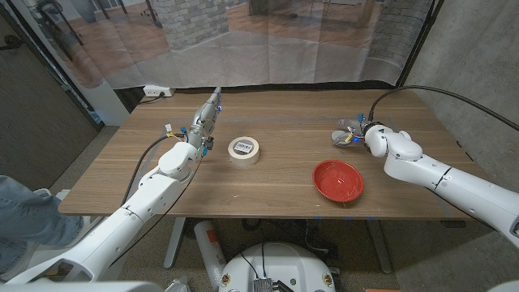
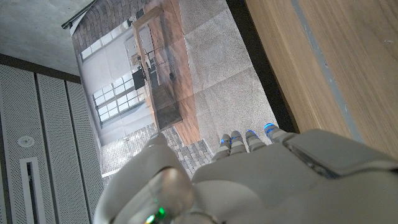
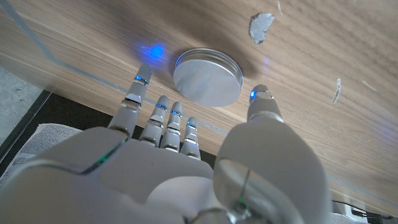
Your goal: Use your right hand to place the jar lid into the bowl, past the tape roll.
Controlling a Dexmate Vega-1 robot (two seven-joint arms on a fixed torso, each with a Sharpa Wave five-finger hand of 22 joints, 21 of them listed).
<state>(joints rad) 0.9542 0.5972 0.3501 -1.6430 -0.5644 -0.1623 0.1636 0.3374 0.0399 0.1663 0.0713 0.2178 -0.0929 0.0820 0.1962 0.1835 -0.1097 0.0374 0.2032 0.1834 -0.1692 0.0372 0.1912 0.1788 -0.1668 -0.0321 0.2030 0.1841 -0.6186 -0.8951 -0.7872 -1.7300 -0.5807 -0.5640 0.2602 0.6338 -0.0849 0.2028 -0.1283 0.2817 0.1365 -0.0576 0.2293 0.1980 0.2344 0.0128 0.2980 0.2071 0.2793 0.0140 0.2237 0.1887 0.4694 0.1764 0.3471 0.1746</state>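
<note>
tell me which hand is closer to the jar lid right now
Right. The right hand hovers just by the jar lid, fingers spread around it but not gripping. The left hand is across the table, beyond the tape roll, far from the lid.

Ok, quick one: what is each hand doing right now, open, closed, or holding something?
Left hand: open, fingers straight, holding nothing.
Right hand: open, fingers spread around the jar lid, not gripping it.
</note>
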